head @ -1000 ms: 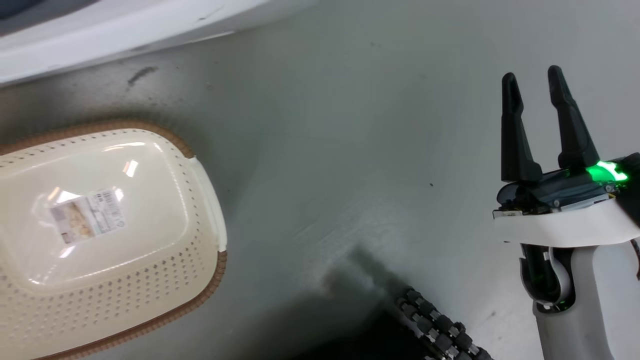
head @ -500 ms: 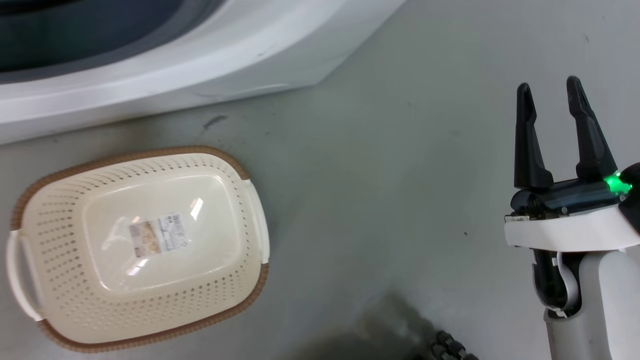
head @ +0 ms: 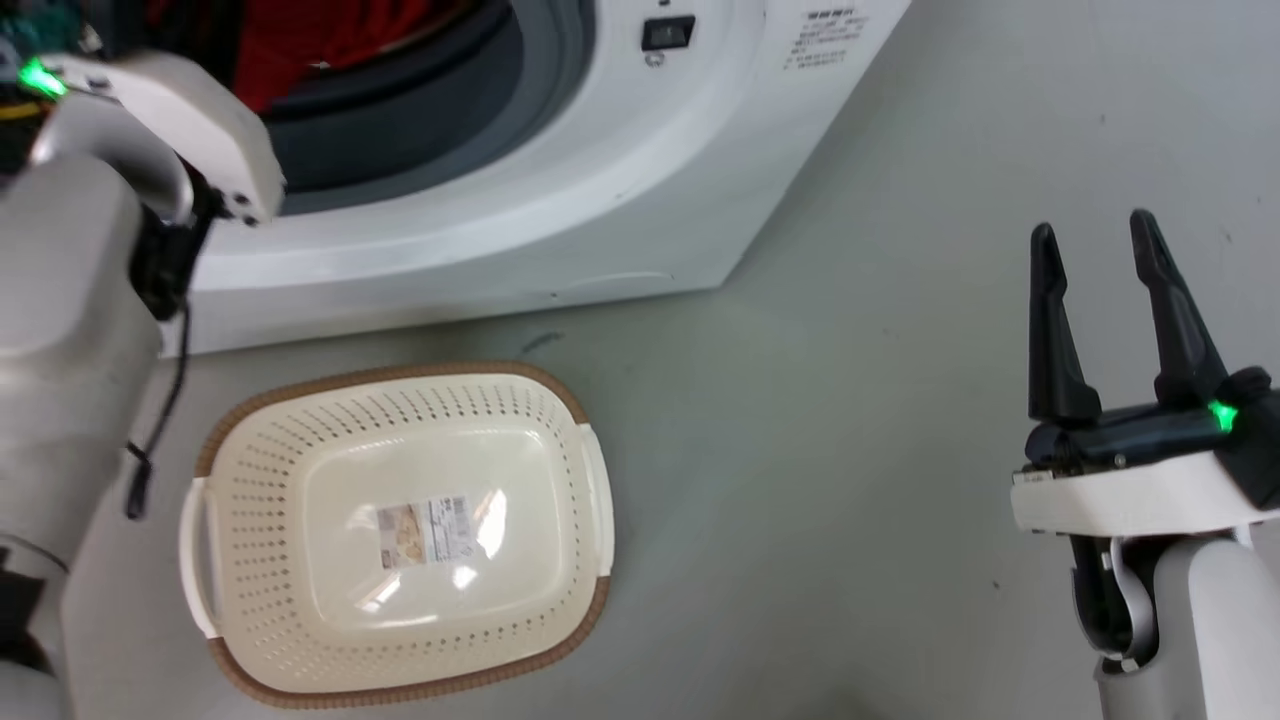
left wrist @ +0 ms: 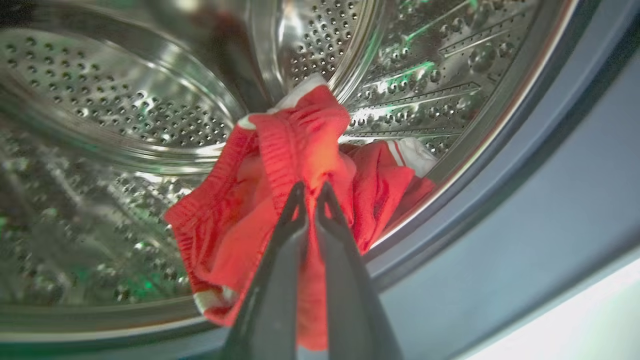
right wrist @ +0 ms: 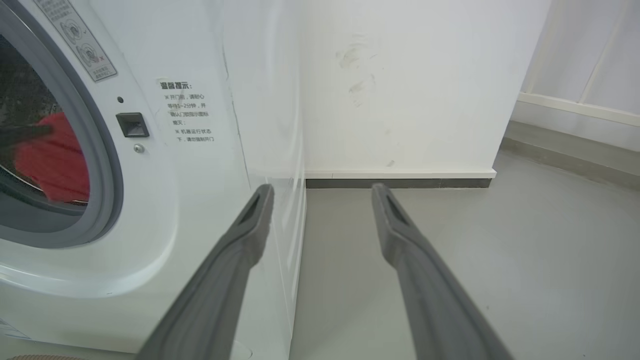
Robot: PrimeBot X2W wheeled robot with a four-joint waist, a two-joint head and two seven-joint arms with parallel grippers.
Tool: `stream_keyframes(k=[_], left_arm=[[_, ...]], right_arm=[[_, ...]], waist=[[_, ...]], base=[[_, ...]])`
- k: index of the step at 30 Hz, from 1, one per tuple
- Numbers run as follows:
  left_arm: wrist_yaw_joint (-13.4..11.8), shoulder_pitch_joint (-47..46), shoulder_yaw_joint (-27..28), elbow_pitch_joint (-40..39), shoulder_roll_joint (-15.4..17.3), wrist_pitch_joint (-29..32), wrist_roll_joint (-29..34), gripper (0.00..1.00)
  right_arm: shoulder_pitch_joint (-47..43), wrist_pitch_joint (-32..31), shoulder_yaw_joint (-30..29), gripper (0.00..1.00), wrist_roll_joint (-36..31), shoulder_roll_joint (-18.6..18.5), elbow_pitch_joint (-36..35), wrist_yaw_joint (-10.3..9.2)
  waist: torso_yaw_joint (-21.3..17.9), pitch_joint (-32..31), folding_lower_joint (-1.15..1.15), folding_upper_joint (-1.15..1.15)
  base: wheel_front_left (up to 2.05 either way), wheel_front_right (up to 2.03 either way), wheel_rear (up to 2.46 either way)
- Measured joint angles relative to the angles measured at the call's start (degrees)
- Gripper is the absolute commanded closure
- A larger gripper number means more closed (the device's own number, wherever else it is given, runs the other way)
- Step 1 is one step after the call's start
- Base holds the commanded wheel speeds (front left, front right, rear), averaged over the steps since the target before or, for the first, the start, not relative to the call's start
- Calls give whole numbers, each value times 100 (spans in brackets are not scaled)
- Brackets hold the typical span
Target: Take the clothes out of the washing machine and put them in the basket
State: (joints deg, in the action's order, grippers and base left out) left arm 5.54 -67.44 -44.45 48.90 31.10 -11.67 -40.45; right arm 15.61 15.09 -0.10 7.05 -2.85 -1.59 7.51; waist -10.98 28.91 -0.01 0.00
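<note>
At far left of the head view, the pale left forearm [head: 70, 300] reaches up into the round opening of the white washing machine [head: 560, 180]. In the left wrist view, the left gripper [left wrist: 311, 191] has its two dark fingers pinched nearly together on a bunched fold of the red clothes [left wrist: 295, 145], which hang from the fingertips inside the shiny holed drum [left wrist: 125, 100]. More red cloth with a white band lies just right of the fingertips, touching the held bunch, low by the drum's front lip.

The basket [head: 395, 373] sits on the grey floor [head: 820, 450] just in front of the machine, below the opening. From the left gripper it lies back toward the robot, down, and a little to the right. Its longer side runs across the machine's front, a handle at each end, with only a sticker on its base. The left arm is much the nearer to it, so the carry looks like a pull straight back out of the opening, then a lowering.

At far right, the right gripper [head: 1092, 228] hovers over the floor, well apart from the basket, fingers spread and holding nothing.
</note>
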Motion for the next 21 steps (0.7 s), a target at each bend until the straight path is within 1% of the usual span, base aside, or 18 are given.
stream_keyframes(k=[3, 7, 11, 13, 17, 21], left_arm=[[-110, 286, 36, -62, -111, -242, 42, 100], [-290, 737, 318, -424, -186, -321, 45, 100], [-469, 1202, 868, -1254, -190, -336, 226, 100], [-513, 1583, 1062, -1613, -170, -338, 354, 100], [-593, 2220, 1324, -2374, -179, -338, 632, 100], [-676, 2846, 1502, -3027, -196, -338, 772, 100]], right_arm=[[-132, 0, -68, 0, -65, 0, 33, 0], [-274, 0, -127, 0, -182, 0, 75, 0], [-405, 0, -160, 0, -238, -3, 108, 0], [-453, 0, -148, 0, -257, -1, 105, 1], [-572, 0, -185, 0, -301, -2, 131, 0], [-648, 0, -194, 0, -301, -2, 154, 0]], waist=[[102, -260, 0, 0], [241, -605, 0, 0], [400, -907, -1, 0], [477, -1044, -1, 0], [649, -1269, 0, 0], [801, -1458, -1, 0]], base=[[0, 0, 0], [0, 0, 0], [0, 0, 0], [0, 0, 0], [0, 0, 0], [0, 0, 0]])
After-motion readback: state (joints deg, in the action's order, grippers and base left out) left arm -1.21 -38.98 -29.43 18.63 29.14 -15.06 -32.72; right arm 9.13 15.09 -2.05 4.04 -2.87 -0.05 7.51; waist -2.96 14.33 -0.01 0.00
